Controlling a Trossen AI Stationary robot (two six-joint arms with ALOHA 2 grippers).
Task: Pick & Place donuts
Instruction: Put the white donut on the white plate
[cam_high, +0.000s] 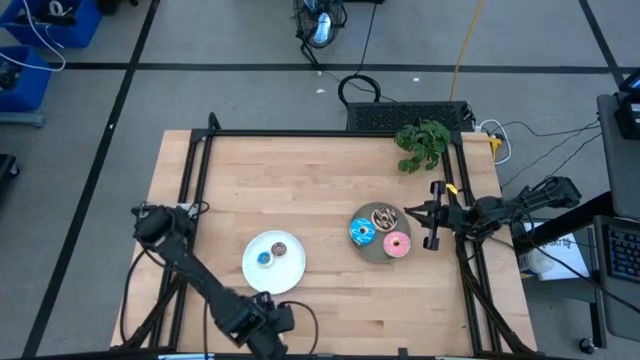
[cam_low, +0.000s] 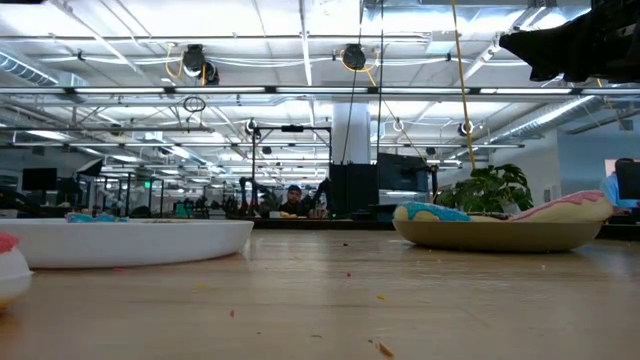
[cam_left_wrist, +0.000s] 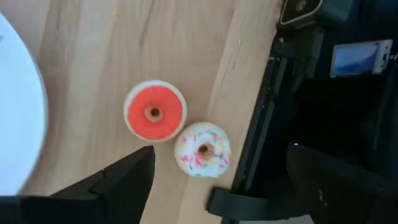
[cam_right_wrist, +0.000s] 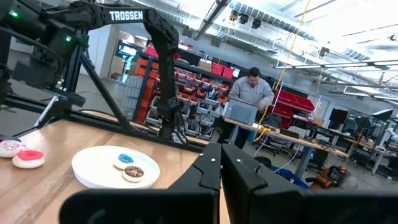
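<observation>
Left tool (cam_left_wrist: 217, 180) at the desk's (cam_high: 330, 180) near edge, fingers apart and empty, poised over the red donut (cam_left_wrist: 155, 111) and whitish-pink donut (cam_left_wrist: 203, 149), which lie touching on the wood beside the white plate (cam_high: 290, 268). That plate carries the small blue donut (cam_high: 264, 258) and small brown donut (cam_high: 280, 248). Right tool (cam_high: 433, 215), fingers together, waits at the desk's right edge just beside the grey plate (cam_high: 372, 250) holding the large blue donut (cam_high: 361, 233), pink donut (cam_high: 396, 244) and drizzled dark brown donut (cam_high: 384, 215).
</observation>
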